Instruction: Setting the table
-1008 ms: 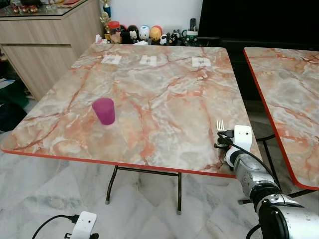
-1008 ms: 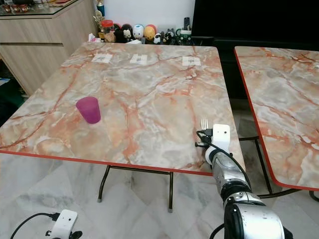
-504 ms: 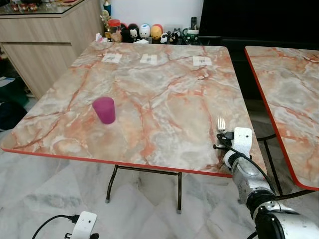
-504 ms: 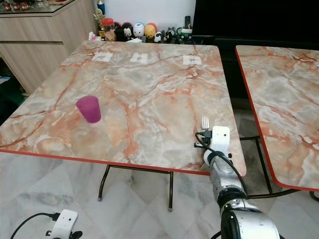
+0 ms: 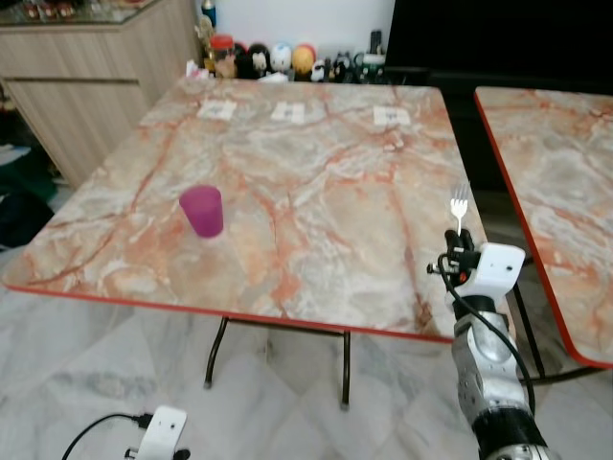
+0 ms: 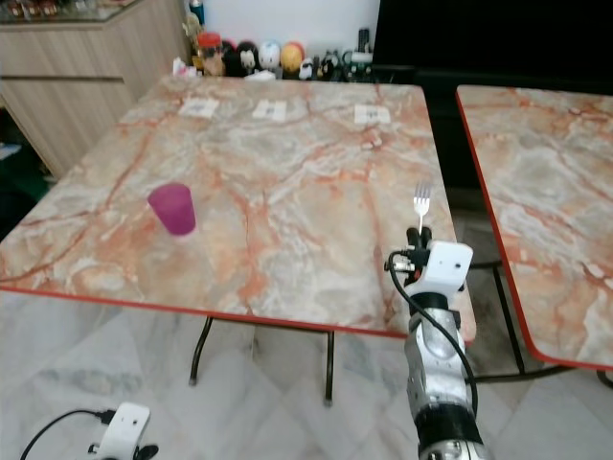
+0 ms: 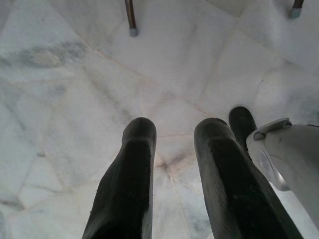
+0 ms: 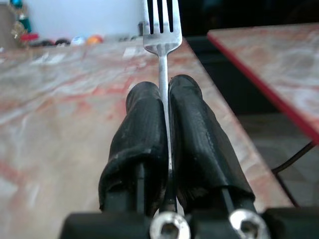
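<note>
- I am holding a fork (image 5: 460, 203) pinched between the two black fingers of my right end effector (image 8: 165, 107), tines pointing up, at the right of the frame just over the near right edge of the marble-patterned desk (image 5: 316, 192).
- To do this step well, I judge I should be carrying the fork further in over the desk, tilting it flat and lowering it before letting go, so it is not rolling off the red edge.
- A purple cup (image 5: 201, 211) is standing left of centre; a place near it seems a fair target.
- My left end effector (image 7: 174, 164) is hanging over the floor, fingers apart and empty.
- Three small white cards (image 5: 287, 112) are lying along the far side; their writing is too small to read.
</note>
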Motion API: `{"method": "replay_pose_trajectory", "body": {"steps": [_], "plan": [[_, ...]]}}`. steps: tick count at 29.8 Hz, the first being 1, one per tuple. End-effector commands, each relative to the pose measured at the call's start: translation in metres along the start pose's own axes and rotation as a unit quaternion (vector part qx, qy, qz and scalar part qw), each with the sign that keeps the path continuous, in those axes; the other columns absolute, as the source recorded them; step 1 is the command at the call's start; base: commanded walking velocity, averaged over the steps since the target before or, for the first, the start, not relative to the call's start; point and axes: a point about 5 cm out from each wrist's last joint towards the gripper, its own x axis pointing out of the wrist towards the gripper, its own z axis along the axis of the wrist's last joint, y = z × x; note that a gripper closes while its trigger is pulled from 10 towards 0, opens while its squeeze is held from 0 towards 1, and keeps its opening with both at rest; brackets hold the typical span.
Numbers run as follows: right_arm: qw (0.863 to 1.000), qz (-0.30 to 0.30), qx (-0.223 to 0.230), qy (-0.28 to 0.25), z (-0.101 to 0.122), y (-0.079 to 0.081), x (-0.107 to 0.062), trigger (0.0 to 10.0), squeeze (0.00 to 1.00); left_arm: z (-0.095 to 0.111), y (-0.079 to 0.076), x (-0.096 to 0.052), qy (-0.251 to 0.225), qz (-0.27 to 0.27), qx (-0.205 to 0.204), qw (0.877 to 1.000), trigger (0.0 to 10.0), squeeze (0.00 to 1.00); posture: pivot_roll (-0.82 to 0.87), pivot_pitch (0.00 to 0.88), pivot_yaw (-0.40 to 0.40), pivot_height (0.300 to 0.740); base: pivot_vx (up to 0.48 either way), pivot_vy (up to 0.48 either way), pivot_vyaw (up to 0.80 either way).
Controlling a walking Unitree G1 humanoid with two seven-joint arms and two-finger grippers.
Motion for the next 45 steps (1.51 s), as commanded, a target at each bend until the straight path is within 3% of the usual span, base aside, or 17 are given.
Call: {"method": "replay_pose_trajectory", "body": {"steps": [1, 7, 32, 37, 45], "plan": [[1.0, -0.004, 0.0, -0.015, 0.008, 0.0, -0.001, 10.0, 0.0, -0.005, 0.0, -0.001, 0.012, -0.002, 0.014, 1.0, 10.0, 0.0, 0.06, 0.0, 0.03, 0.74, 0.0, 0.0, 0.0], [1.0, -0.001, -0.002, -0.019, 0.007, 0.003, -0.008, 10.0, 0.0, -0.002, -0.003, 0.0, 0.008, -0.003, 0.019, 1.0, 10.0, 0.0, 0.05, 0.0, 0.026, 0.74, 0.0, -0.396, 0.0], [0.998, -0.014, 0.008, -0.056, 0.038, 0.004, -0.001, 10.0, 0.0, 0.0, 0.0, 0.001, 0.009, 0.004, 0.019, 1.0, 10.0, 0.0, 0.05, 0.0, 0.032, 0.74, 0.0, -0.48, 0.0], [0.998, -0.016, 0.006, -0.054, 0.039, 0.004, -0.001, 10.0, 0.0, -0.002, 0.004, 0.0, 0.011, 0.007, 0.017, 1.0, 10.0, 0.0, 0.04, 0.0, 0.03, 0.74, 0.0, -0.48, -0.8], [0.998, -0.013, 0.004, -0.056, 0.041, 0.007, -0.002, 10.0, 0.0, -0.004, 0.009, -0.002, 0.012, 0.01, 0.014, 1.0, 10.0, 0.0, 0.04, 0.0, 0.029, 0.74, 0.0, -0.48, 0.0]]}}
